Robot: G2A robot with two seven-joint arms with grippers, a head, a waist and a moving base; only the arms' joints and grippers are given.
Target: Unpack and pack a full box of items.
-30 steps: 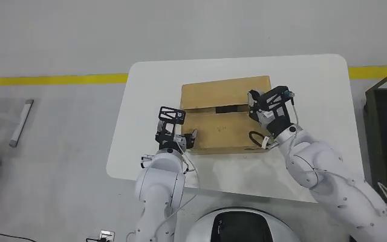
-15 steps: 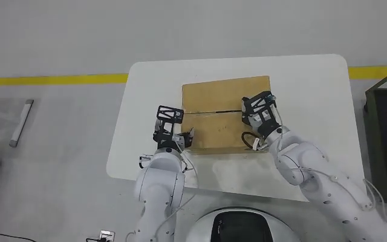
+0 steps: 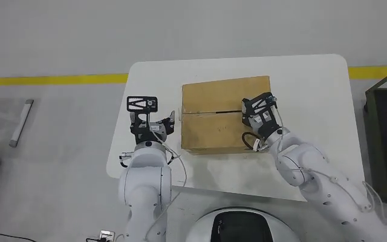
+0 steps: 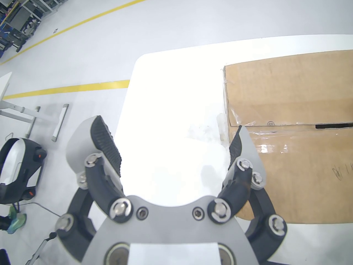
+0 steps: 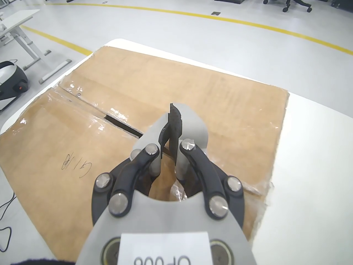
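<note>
The white tabletop (image 3: 302, 78) carries the brown box (image 3: 224, 97), which sits near the middle with both top flaps down. The left tool (image 4: 168, 128) hangs over bare tabletop just beside the box's side edge, level with the seam, its fingers spread wide and holding nothing. The right tool (image 5: 173, 114) is over the box top near the seam, its fingers pressed together on nothing. A thin dark slit (image 5: 124, 126) shows along part of the taped seam.
</note>
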